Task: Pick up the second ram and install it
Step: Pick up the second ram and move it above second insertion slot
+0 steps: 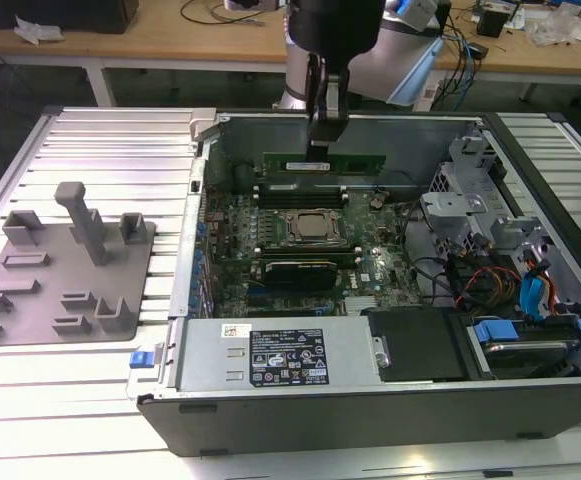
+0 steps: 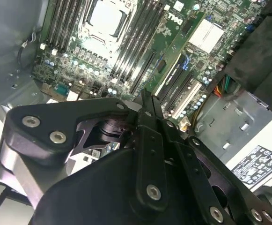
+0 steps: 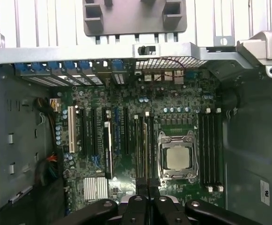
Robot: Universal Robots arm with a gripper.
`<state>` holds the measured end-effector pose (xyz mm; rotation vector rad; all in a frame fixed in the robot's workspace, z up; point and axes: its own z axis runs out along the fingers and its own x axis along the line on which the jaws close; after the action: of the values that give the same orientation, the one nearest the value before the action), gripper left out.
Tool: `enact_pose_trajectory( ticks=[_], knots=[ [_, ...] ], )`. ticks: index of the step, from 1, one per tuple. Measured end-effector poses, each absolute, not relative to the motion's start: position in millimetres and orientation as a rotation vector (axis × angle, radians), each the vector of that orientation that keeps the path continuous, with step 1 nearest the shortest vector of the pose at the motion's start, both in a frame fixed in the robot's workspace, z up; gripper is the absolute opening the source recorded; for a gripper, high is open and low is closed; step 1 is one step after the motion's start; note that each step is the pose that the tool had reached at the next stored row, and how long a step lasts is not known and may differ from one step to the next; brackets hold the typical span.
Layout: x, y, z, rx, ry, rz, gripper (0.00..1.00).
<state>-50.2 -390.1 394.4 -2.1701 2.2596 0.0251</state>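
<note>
One long flat green ram (image 1: 360, 159) clamped between black fingers (image 1: 328, 130)

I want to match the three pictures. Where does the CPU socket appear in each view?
Exterior view: the CPU socket lies lower in the picture than the second ram that the pincer holds.
First wrist view: the socket lies beyond the pincer, between two banks of memory slots.
Second wrist view: it lies beyond the pincer body, between the same banks.
Shared landmark: the black memory slots flanking the socket.
</note>
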Motion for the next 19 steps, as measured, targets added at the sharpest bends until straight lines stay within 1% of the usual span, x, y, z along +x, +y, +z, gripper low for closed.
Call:
enact_pose_trajectory(
  ticks=[3, 8, 19],
  knots=[
    [-51.1, -386.7, 387.5, -2.170, 2.260, 0.025, 0.09],
    [-53.2, -370.6, 371.3, -2.170, 2.260, 0.025, 0.09],
    [-53.6, -369.1, 343.9, -2.171, 2.258, 0.025, 0.09]
  ],
)
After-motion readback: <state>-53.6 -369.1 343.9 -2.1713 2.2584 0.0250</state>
